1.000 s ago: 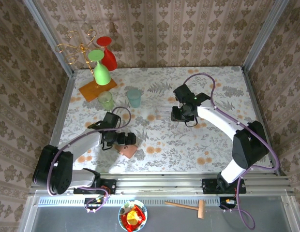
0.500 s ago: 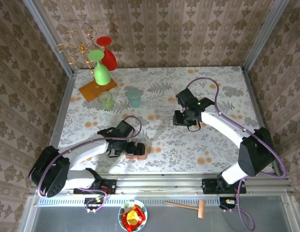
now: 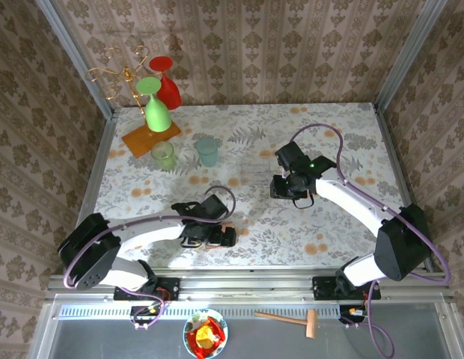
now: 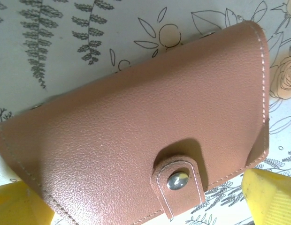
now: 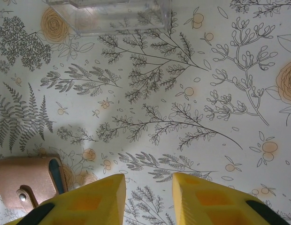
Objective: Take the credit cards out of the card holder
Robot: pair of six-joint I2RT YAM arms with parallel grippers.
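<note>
Now we see the left gripper at the table's near edge, close to the middle; a second ago it was further left with the card holder on the table beneath it. The holder has since travelled right and lies flat on the floral cloth, and the left gripper's yellow fingers stand wide, one off each end. The right gripper hangs further right and away, its fingers a narrow gap apart with nothing between. We judge the holder is now within reach of both arms, yet it is closed, its snap tab fastened, so no credit cards are out. Its long axis seems to run left-right along the near edge; from the right wrist, a grey-blue inner edge faces the right arm.
</note>
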